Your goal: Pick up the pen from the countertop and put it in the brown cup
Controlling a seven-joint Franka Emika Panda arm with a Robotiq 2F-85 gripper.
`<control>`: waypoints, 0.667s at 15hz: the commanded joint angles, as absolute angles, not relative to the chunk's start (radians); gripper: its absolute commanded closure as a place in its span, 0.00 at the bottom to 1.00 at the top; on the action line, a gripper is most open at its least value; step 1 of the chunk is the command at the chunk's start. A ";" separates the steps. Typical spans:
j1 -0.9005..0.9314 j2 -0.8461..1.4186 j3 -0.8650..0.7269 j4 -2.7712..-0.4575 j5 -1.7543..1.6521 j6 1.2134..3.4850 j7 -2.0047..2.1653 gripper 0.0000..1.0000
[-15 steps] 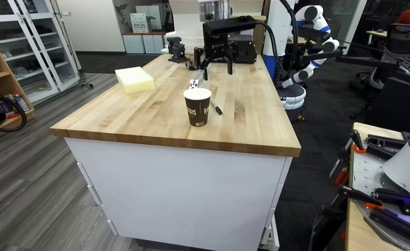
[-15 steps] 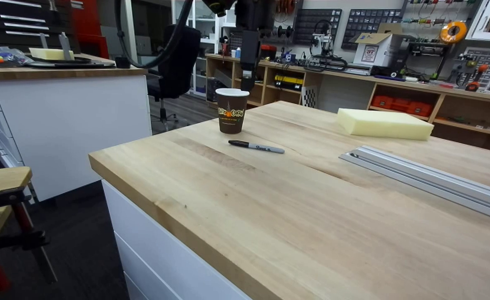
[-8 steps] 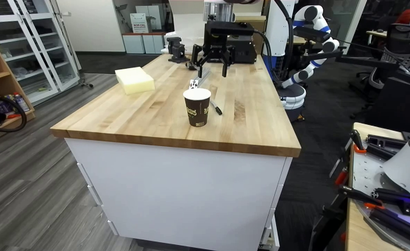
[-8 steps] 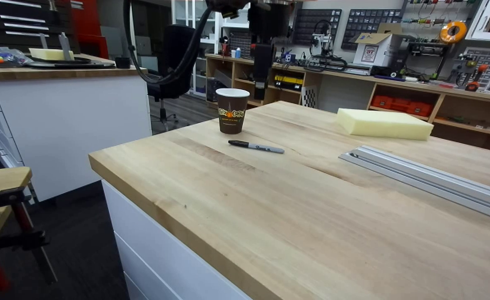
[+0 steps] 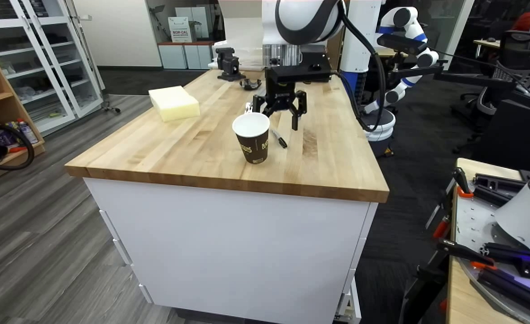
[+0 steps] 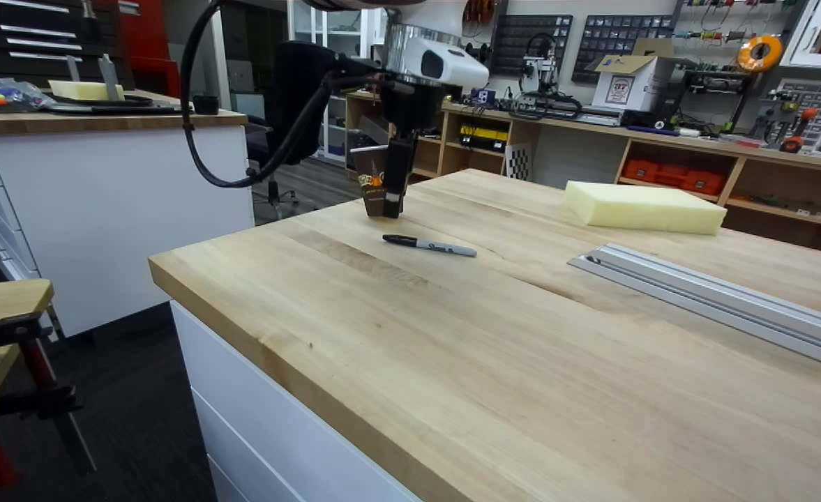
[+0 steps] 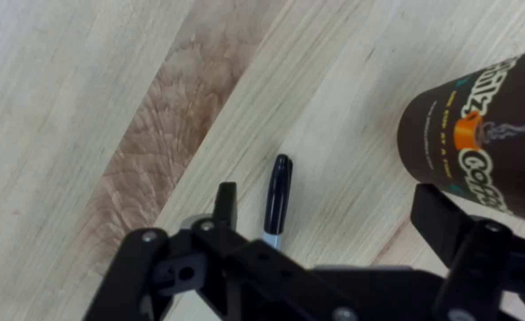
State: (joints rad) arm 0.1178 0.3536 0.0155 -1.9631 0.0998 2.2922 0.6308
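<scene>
The pen [image 5: 279, 139], grey with a black cap, lies on the light-wood countertop [image 6: 522, 390] in both exterior views [image 6: 430, 245]. In the wrist view its cap [image 7: 278, 196] shows between my fingers, nearer the left finger; its grey end is hidden behind the gripper. The brown cup [image 5: 254, 146] is tilted, leaning left in both exterior views [image 6: 372, 183]. My gripper [image 5: 280, 119] is open and empty, low over the countertop in an exterior view [image 6: 393, 210]. One finger is against or right beside the cup [image 7: 512, 160]; I cannot tell whether they touch.
A pale yellow foam block [image 5: 174, 104] rests on the countertop, also seen in an exterior view [image 6: 644, 209]. A metal rail [image 6: 717, 303] lies beyond the pen. A black fixture [image 5: 229, 65] stands at the far end. A black cable [image 6: 201, 167] hangs in a loop from the arm.
My gripper has come down close to the countertop, over the pen and beside the cup. The cup has gone from upright to tilted. The pen has not moved.
</scene>
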 commanded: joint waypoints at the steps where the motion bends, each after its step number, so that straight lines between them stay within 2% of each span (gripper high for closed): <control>1: 0.137 0.356 0.002 -1.966 0.076 2.271 0.641 0.00; 10: 0.126 0.350 -0.040 -1.976 0.025 2.289 0.638 0.00</control>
